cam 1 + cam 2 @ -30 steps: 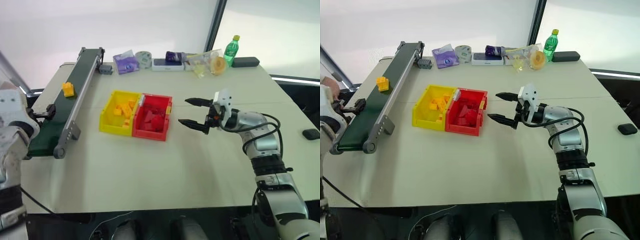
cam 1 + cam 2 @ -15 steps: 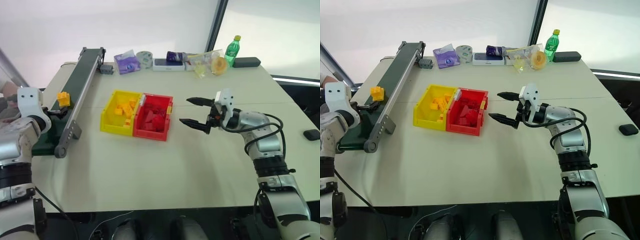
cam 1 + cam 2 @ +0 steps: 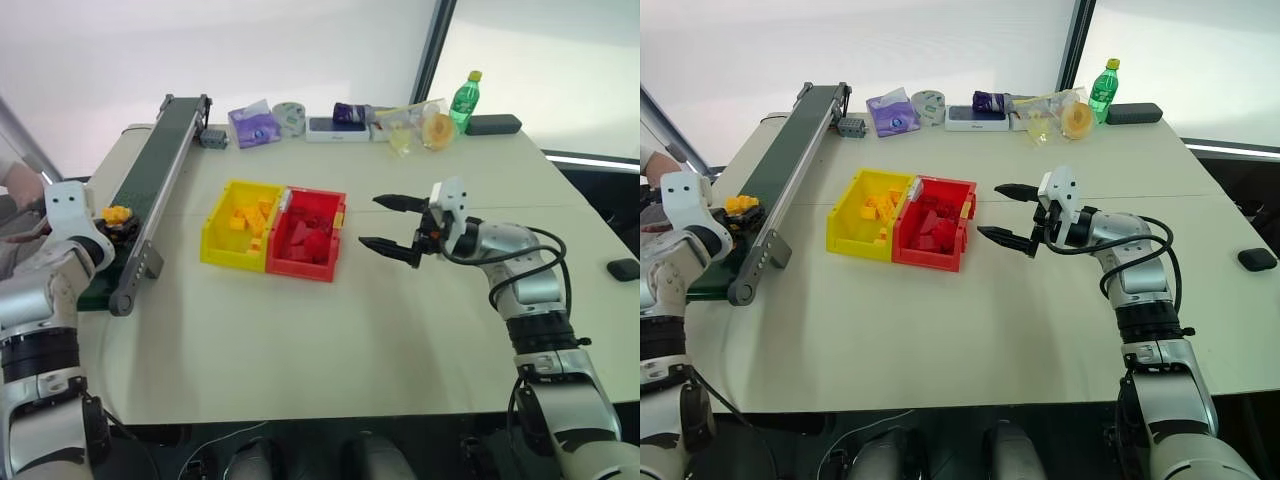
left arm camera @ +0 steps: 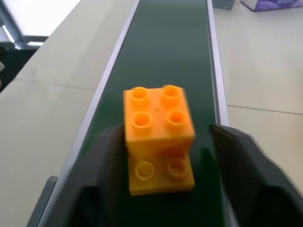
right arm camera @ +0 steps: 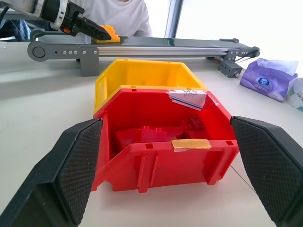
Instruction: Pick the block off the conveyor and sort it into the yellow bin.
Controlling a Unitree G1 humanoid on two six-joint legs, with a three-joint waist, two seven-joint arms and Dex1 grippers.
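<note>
The block point(image 4: 158, 137), a small yellow-orange brick, rests on the dark green conveyor point(image 3: 165, 150) near its close end. My left gripper point(image 4: 165, 142) is open and straddles the block, one black finger point(image 4: 246, 165) on each side. A sliver of belt shows between the block and one finger. The yellow bin point(image 3: 213, 245) stands right of the conveyor and holds several yellow bricks. My right gripper point(image 3: 393, 222) hangs open just right of the bins, with nothing in it.
A red bin point(image 3: 300, 268) with red bricks is joined to the yellow bin's right side. A tissue pack point(image 3: 251, 126), tape roll point(image 3: 287, 118), packets and a green bottle point(image 3: 462, 98) line the table's far edge. A person in a white shirt point(image 5: 120, 19) sits beyond the conveyor.
The block rode down the belt toward me. My left gripper moved in over the belt, and the block now sits between its fingers, which stand closer together. The right arm stayed still.
</note>
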